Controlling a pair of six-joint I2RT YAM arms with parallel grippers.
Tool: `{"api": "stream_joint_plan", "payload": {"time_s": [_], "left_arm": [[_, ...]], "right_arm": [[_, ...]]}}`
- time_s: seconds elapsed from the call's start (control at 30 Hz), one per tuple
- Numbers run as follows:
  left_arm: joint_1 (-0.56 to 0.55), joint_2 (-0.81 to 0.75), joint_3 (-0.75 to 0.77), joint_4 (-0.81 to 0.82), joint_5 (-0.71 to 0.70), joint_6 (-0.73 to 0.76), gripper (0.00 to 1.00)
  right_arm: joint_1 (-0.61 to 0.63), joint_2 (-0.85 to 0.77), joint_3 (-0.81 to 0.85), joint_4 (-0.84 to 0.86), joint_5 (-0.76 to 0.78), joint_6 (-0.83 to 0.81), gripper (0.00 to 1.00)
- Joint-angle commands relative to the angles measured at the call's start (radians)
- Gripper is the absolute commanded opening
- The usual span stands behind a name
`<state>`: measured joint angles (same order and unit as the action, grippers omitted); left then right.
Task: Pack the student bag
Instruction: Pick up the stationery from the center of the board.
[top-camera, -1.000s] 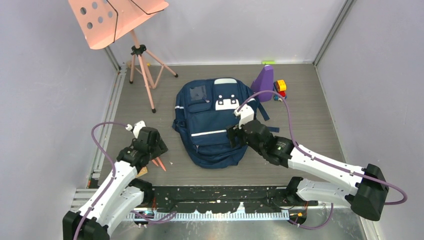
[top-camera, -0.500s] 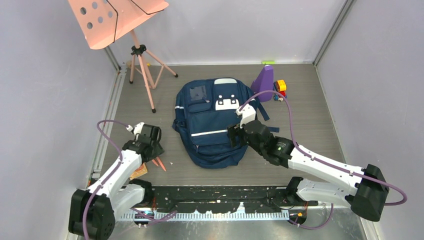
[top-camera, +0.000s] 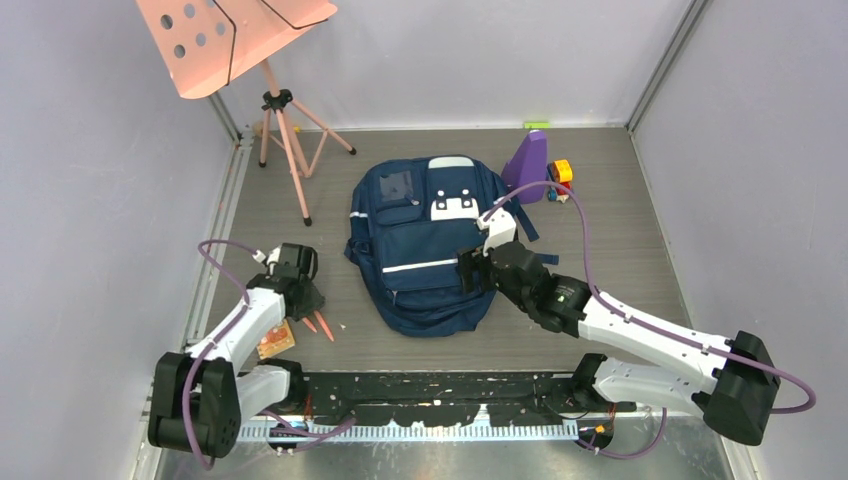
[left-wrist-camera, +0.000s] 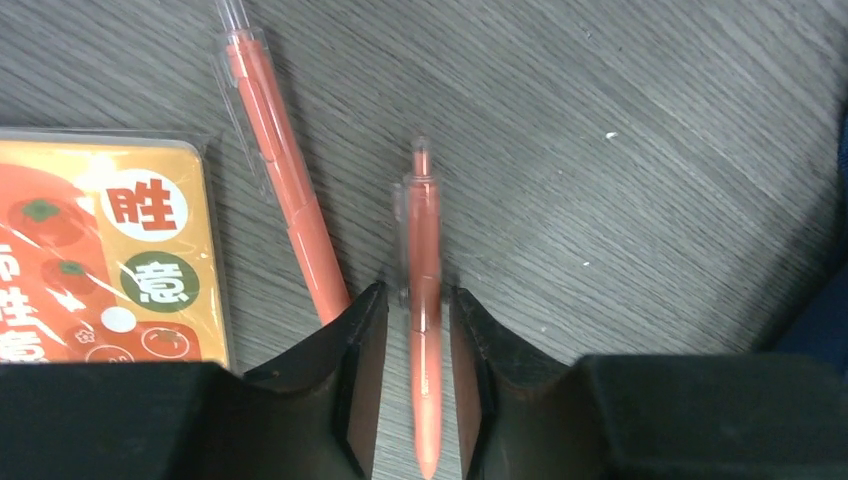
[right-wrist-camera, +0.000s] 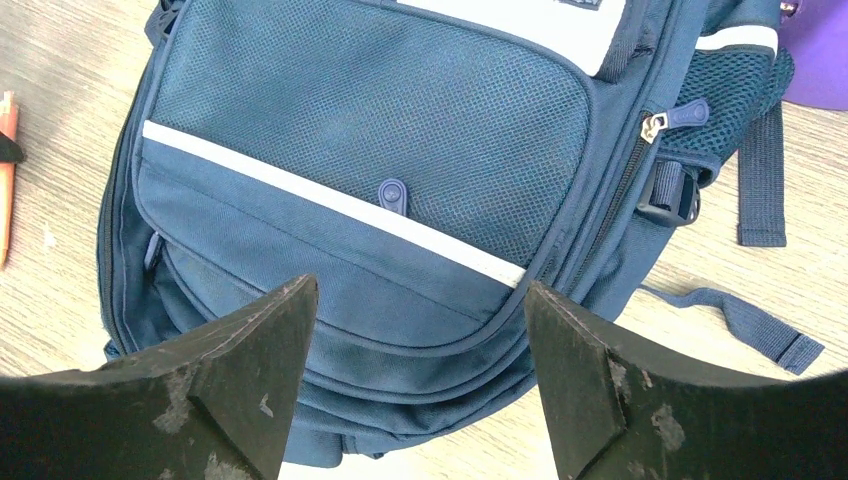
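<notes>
In the far left corner of the grey wood-grain worktop (top-camera: 620, 210) stands a pink music stand (top-camera: 285, 120) on a tripod. Nearer, close to the left edge, the left gripper (left-wrist-camera: 418, 300) is down at the surface. Its jaws stand narrowly apart, one on each side of an orange pen (left-wrist-camera: 424, 250). A thin strip of worktop shows on each side of the barrel, so the pen is straddled rather than clamped. A second orange pen (left-wrist-camera: 285, 190) lies just beside the first, at a slant, with its near end hidden behind the gripper's finger. Next to that pen is an orange card (left-wrist-camera: 110, 260) printed with Chinese characters and tomato-like drawings. It lies flat near the left end of the near edge.

The student bag (top-camera: 425, 245) lies flat on its back in the middle of the worktop, front pockets facing up. Its top points toward the far edge and its bottom toward the near edge. The zips in view on the front look closed, and a blue strap trails off its right side. The right gripper (right-wrist-camera: 418, 290) hangs over the lower right part of the bag with its jaws spread wide and nothing between them.

Just past the bag's top right corner, near the far edge, stands a purple wedge-shaped object (top-camera: 527, 160). A small yellow and red toy (top-camera: 561, 172) sits right beside it.
</notes>
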<state>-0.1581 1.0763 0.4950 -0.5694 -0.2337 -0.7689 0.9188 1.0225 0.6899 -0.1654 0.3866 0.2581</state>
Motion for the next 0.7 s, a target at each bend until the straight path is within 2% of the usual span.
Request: {"api": "stream_joint_plan", "payload": {"time_s": [0.0, 0.07, 0.13, 0.23, 0.43, 0.57, 0.67], "left_arm": [[0.019, 0.018, -0.003, 0.046, 0.066, 0.019, 0.23], [0.019, 0.016, -0.005, 0.051, 0.075, 0.022, 0.09], [0.019, 0.001, 0.000, 0.047, 0.087, 0.022, 0.00], [0.018, -0.046, 0.021, 0.037, 0.124, 0.018, 0.00], [-0.007, -0.197, 0.081, 0.071, 0.316, -0.029, 0.00], [-0.091, -0.258, 0.118, 0.132, 0.362, -0.115, 0.00], [-0.208, -0.255, 0.142, 0.207, 0.348, -0.188, 0.00]], "right_arm": [[-0.006, -0.031, -0.002, 0.042, 0.033, 0.022, 0.82], [-0.008, -0.032, -0.005, 0.043, 0.035, 0.024, 0.82], [-0.008, -0.032, -0.005, 0.041, 0.036, 0.026, 0.82], [-0.008, -0.037, 0.007, 0.029, 0.032, 0.038, 0.82], [-0.008, -0.050, 0.028, 0.027, -0.059, 0.133, 0.81], [-0.006, -0.035, 0.022, 0.124, -0.208, 0.223, 0.77], [0.017, 0.007, 0.027, 0.220, -0.298, 0.290, 0.75]]}}
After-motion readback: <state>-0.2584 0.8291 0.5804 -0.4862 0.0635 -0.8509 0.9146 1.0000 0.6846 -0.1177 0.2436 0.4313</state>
